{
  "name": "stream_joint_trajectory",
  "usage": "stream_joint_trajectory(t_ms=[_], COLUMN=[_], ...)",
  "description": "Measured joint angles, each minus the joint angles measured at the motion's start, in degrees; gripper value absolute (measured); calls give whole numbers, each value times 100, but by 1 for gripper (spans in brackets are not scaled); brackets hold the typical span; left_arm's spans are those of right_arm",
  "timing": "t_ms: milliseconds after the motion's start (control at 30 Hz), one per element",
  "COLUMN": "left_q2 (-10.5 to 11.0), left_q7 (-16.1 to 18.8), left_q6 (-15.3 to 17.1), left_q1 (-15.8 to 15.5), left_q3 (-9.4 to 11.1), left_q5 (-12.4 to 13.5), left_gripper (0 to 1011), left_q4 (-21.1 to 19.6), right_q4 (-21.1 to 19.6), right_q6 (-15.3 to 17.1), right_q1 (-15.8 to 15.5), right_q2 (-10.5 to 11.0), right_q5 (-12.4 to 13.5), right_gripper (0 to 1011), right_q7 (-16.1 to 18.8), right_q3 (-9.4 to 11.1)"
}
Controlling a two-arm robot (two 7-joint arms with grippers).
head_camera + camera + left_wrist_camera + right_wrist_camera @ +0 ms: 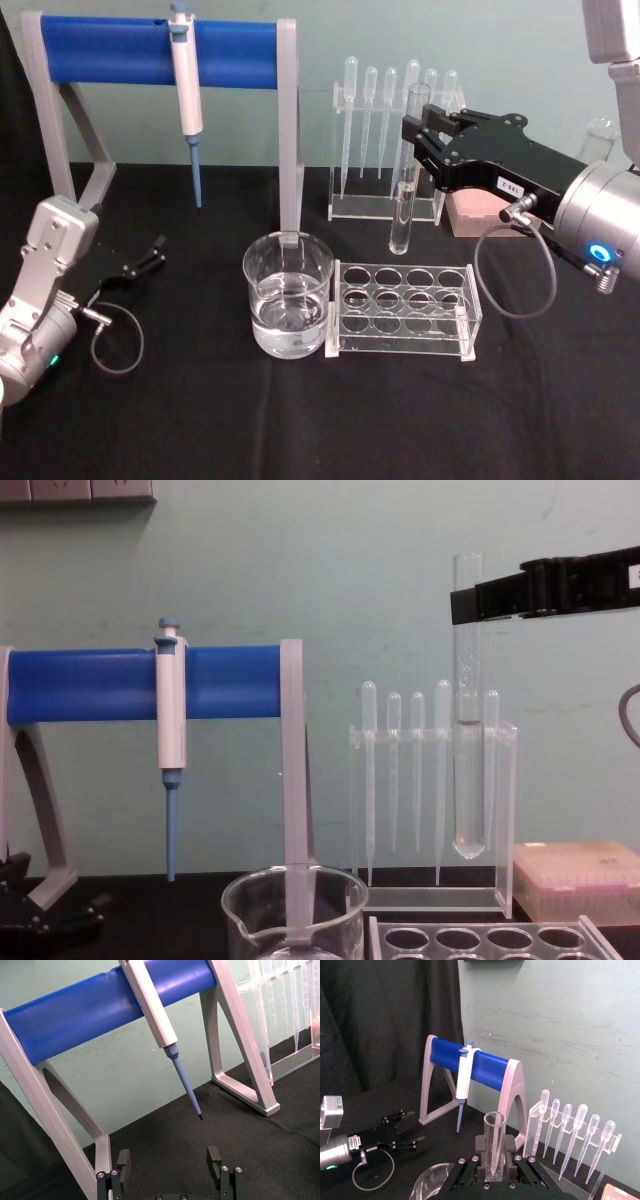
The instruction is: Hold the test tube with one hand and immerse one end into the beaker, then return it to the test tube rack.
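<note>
My right gripper (412, 135) is shut on the test tube (404, 200) near its upper part. The clear glass tube hangs upright in the air, behind the tube rack and to the right of the beaker. In the chest view the test tube (467, 760) has its rounded end well above the table, with the gripper (465, 602) near its rim. The right wrist view shows the tube (494, 1145) clamped between the black fingers. The beaker (288, 295) holds water and stands at the table's middle. At the far left my left gripper (155, 250) rests open and empty.
A clear acrylic tube rack (403, 310) stands right of the beaker. Behind are a grey-and-blue stand (160, 50) carrying a white-and-blue pipette (187, 90), a holder of plastic pipettes (385, 150), and a pink box (480, 212).
</note>
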Motion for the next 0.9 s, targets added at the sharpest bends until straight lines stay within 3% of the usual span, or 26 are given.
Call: stream_joint_trajectory(t_ms=[900], left_q2=[0], left_q7=[0], left_q6=[0], left_q1=[0], left_q3=[0], left_q5=[0], left_gripper=[1000], left_q4=[0], right_q4=[-4], right_q6=[0], right_q1=[2], right_q2=[-2], right_q5=[-9], right_gripper=[222], right_q7=[3], right_q3=[0])
